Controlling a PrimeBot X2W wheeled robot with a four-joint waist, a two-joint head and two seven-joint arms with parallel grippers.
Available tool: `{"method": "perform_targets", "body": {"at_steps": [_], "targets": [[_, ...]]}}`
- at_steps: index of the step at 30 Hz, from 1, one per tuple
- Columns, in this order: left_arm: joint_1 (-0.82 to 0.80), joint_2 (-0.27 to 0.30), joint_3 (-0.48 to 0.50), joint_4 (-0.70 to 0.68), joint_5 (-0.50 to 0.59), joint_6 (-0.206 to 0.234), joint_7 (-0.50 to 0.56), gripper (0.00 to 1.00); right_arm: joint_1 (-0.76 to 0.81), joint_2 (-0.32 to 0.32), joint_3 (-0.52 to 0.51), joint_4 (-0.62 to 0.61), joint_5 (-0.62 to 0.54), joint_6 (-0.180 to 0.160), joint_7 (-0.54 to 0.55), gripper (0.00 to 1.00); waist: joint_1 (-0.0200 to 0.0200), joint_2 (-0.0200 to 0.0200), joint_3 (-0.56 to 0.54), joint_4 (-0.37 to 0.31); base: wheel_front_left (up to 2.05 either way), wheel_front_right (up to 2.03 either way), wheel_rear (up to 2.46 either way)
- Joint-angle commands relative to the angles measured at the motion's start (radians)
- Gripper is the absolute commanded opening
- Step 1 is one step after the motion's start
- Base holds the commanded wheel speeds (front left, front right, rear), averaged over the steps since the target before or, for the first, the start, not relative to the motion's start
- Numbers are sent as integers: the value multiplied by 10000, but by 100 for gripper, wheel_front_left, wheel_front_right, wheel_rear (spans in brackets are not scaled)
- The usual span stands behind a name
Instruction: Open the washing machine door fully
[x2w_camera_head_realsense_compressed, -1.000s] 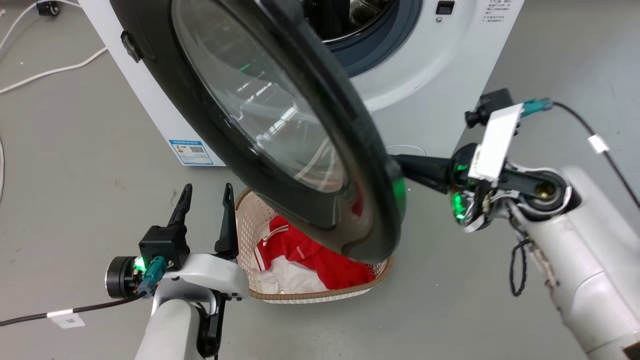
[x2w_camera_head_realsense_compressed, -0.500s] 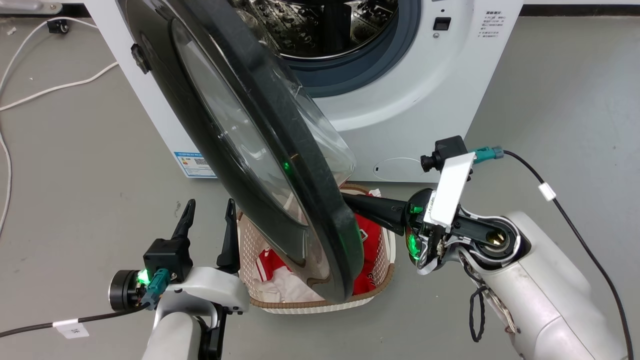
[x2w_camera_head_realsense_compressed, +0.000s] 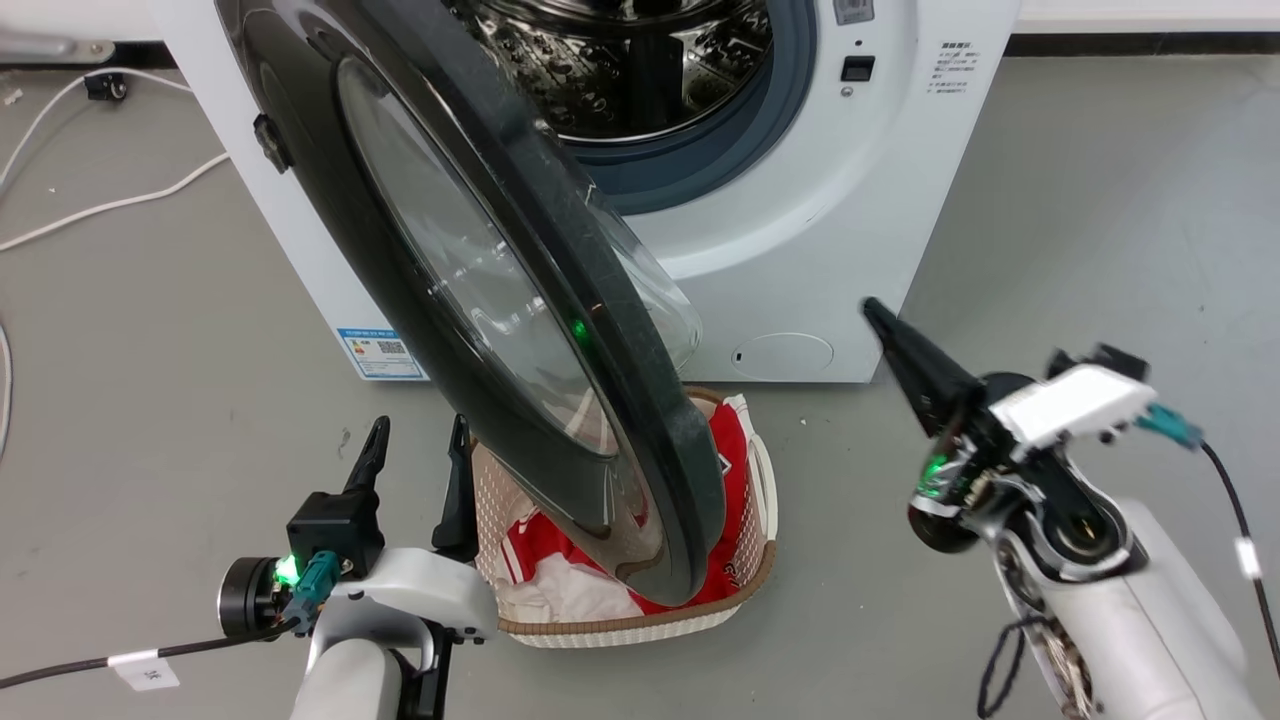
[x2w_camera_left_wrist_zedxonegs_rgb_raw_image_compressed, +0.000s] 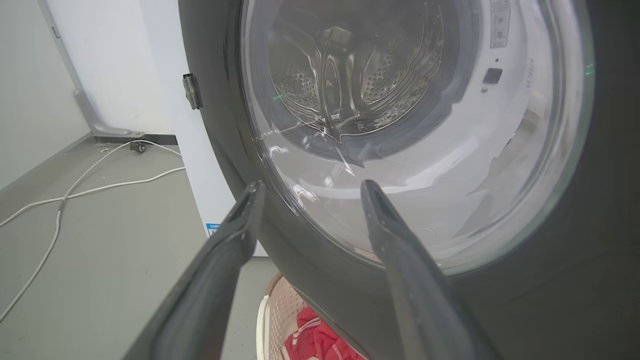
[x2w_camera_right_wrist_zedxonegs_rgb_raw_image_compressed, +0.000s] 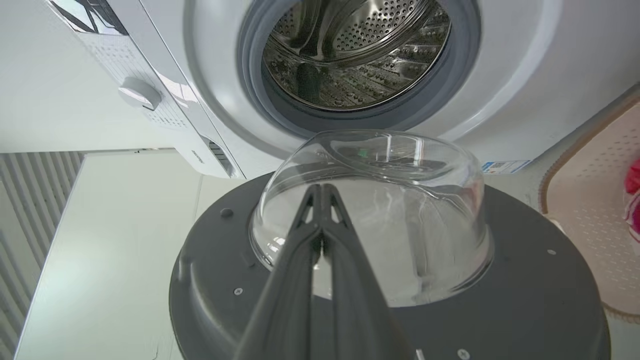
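1. The left hand (x2w_camera_head_realsense_compressed: 418, 428) sits low at the left, its fingers pointing up and spread apart, holding nothing. In the left wrist view the left hand (x2w_camera_left_wrist_zedxonegs_rgb_raw_image_compressed: 312, 185) frames the lower outer rim of the washing machine door (x2w_camera_left_wrist_zedxonegs_rgb_raw_image_compressed: 400, 150) without a clear touch.
2. The right hand (x2w_camera_head_realsense_compressed: 875, 312) is raised at the right, its two fingers pressed together and empty, slanting up and to the left, apart from the door. In the right wrist view the closed right hand (x2w_camera_right_wrist_zedxonegs_rgb_raw_image_compressed: 320, 187) points at the door's clear glass bowl (x2w_camera_right_wrist_zedxonegs_rgb_raw_image_compressed: 375, 200).
3. White cables (x2w_camera_head_realsense_compressed: 100, 205) lie on the floor (x2w_camera_head_realsense_compressed: 150, 350) at the far left.
4. The washing machine door (x2w_camera_head_realsense_compressed: 450, 250) stands partly open, hinged on the left, its free edge hanging over a laundry basket (x2w_camera_head_realsense_compressed: 620, 625) that holds red clothing (x2w_camera_head_realsense_compressed: 560, 540).
5. The washing machine (x2w_camera_head_realsense_compressed: 800, 250) stands behind it, with its steel drum (x2w_camera_head_realsense_compressed: 620, 60) exposed and a blue label (x2w_camera_head_realsense_compressed: 378, 352) at its lower left corner.
6. Half a second ago the right hand's fingers reached behind the door's free edge. Now they are drawn off to the right. The door holds about the same angle, and the left hand has barely shifted.
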Motion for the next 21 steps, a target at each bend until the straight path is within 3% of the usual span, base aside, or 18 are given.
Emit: {"method": "perform_targets", "body": {"at_steps": [1,9,11,12,13,18,21], "targets": [[102,-2,25,8,2,11,-23,100,400,-43,-323,-204,147,0,-334,0,1,0,-69,-44,0,0,0],[232,-2,91,34,-37,29,-23,100,2232,-402,-1596,-1482,-782,0,-2501,0,1,0,-300,-102,0,0,0],[282,0,136,41,-39,32,-23,100,2732,-507,-1787,-1739,-1263,0,-3173,45,1,0,-392,-125,0,0,0],[325,-2,154,36,-47,41,-23,100,2970,-566,-1817,-1853,-1528,0,-3462,93,1,0,-445,-137,0,0,0],[376,-2,172,33,-53,53,-23,100,3180,-605,-1844,-1968,-1780,0,-3749,100,1,0,-490,-145,0,0,0],[603,-4,287,-4,-66,73,-23,100,3881,-921,-1894,-2271,-3475,0,-4619,100,1,0,-712,-217,0,0,0],[736,1,347,-14,-80,78,-23,100,4073,-1103,-2141,-2275,-5116,0,-4801,100,1,0,-833,-246,0,0,0]]}}
